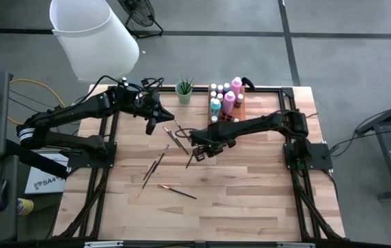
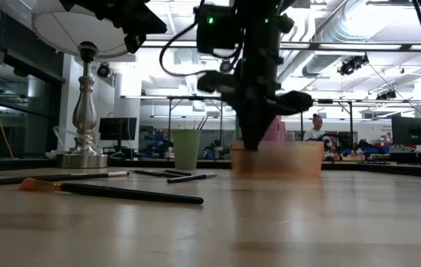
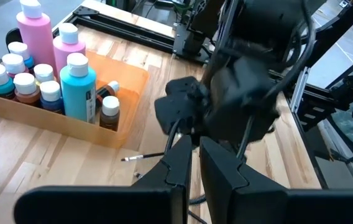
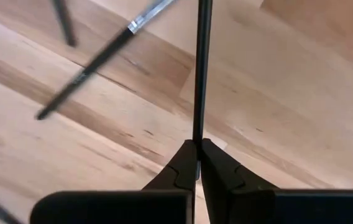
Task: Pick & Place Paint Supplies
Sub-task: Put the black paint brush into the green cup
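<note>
Paintbrush (image 4: 201,68) is pinched thin between right gripper (image 4: 198,163) fingers at table centre, near orange tray (image 3: 130,84). Left gripper (image 3: 192,165), nearly closed & empty, is held near cup (image 1: 184,90). Lift should be kept slow, grip firm.

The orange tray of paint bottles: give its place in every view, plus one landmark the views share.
High view: orange tray at the table's far edge, just beyond the right arm.
Low view: blurred tray at mid-picture, behind the right gripper.
Left wrist view: tray at upper left, bottles inside.
Right wrist view: not in it.
Shared landmark: the green cup, beside the tray.
</note>
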You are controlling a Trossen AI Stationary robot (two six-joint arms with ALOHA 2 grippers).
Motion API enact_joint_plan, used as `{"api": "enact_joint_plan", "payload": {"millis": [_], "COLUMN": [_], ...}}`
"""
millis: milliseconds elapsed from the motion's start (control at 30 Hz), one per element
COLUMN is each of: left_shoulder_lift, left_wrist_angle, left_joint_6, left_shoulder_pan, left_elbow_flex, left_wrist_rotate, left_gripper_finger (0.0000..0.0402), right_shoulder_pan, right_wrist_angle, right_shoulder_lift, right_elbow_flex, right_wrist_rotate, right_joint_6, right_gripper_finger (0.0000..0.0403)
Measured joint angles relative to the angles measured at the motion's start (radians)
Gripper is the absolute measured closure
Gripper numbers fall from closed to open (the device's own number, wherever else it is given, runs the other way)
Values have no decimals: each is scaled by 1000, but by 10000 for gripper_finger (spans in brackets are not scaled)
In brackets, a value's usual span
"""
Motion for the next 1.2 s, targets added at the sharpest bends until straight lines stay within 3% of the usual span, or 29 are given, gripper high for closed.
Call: {"api": "enact_joint_plan", "payload": {"millis": [167,433,733,900,1200], "left_shoulder_lift": [0,0,0,0,0], "left_wrist_angle": [0,44,216,316,490], "left_joint_6": [0,0,-51,-116,-213], "left_shoulder_pan": [0,0,0,0,0], "left_elbow_flex": [0,0,-1,-1,-1], "left_wrist_rotate": [0,1,3,-3,-2], "left_gripper_finger": [371,371,360,311,174], "right_shoulder_pan": [4,18,37,45,59], "right_wrist_angle": [-6,11,174,258,436], "right_shoulder_lift": [-90,-254,-370,-402,-433], "right_elbow_flex": [0,0,1,1,2], "right_wrist_rotate": [34,184,384,457,485], "right_joint_6": [-8,-60,-277,-408,-643], "right_gripper_finger": [399,399,399,399,399]}}
